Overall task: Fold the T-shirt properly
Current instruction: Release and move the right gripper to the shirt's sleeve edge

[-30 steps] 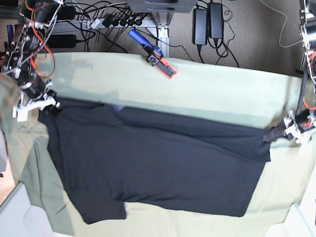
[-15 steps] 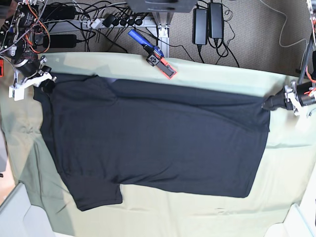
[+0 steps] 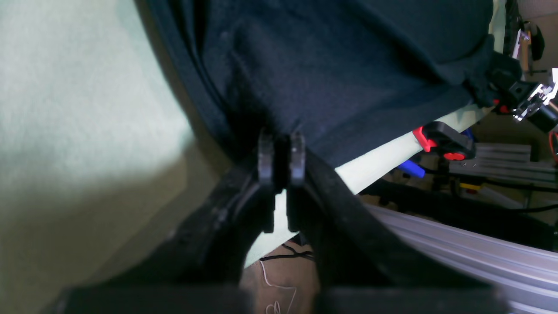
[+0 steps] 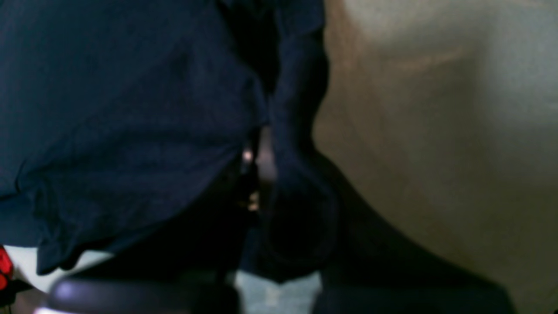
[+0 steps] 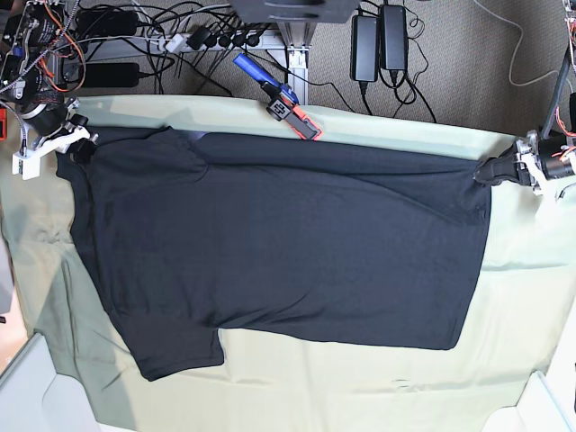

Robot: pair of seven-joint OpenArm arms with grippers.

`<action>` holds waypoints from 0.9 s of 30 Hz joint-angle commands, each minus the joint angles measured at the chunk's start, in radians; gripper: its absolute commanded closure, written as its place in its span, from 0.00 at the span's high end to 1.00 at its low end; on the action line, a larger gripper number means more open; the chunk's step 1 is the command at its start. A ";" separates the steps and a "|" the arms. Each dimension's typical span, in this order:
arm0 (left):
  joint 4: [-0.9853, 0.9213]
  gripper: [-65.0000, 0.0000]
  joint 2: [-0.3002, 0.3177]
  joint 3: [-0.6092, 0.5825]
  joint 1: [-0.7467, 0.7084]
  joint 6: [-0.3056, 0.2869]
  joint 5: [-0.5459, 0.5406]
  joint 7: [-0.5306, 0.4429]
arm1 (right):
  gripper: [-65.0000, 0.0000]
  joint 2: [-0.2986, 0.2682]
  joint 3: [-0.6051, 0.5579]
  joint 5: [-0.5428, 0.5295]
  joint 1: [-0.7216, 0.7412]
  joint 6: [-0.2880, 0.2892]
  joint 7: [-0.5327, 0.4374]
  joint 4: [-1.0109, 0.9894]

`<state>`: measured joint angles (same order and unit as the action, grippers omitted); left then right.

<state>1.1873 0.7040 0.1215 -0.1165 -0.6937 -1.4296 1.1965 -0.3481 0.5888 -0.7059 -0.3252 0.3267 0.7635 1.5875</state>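
The large black short-sleeved T-shirt of soft matte fabric [image 5: 279, 247] is lying spread nearly flat, plain side up, across the pale green cloth [image 5: 378, 387] that is covering the table. Its far edge is running close to the table's back edge, and one short sleeve is sticking out toward the near left corner in the base view. Shallow wrinkles are fanning out from the two far corners, where the fabric is being pinched.

The left gripper [image 3: 281, 157], with black ribbed pads, is sitting at the shirt's far corner on the base view's right. Its jaws are standing almost together with only a thin slit between them, and dark fabric [image 3: 331, 69] is bunching right at the tips; whether they are actually pinching it cannot be told.

The right gripper [image 4: 261, 174] is clamped tight on a rumpled fold of the shirt [image 4: 113, 104] at the opposite far corner, with cloth draping over one finger.

A blue-and-red plastic clamp [image 5: 281, 101] is gripping the table's back edge, just beside the shirt's far edge.
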 commanded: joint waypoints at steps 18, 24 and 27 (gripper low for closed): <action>0.013 0.48 0.060 0.269 0.012 -0.004 0.092 -0.193 | 0.68 -0.040 0.165 -0.005 0.062 0.060 -0.057 0.060; 0.035 0.48 0.058 0.269 0.014 -0.004 0.064 -0.176 | 0.68 -0.085 0.049 0.098 0.291 0.051 -0.098 0.006; 0.061 0.48 0.058 0.269 0.014 -0.004 0.065 -0.148 | 0.68 -0.089 -0.035 0.171 0.440 0.024 -0.135 -0.109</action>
<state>1.2324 0.7345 0.3805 -0.1158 -0.6933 -1.3445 1.0595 -0.4168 0.5465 -0.5282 0.0998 0.3229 0.6491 1.4586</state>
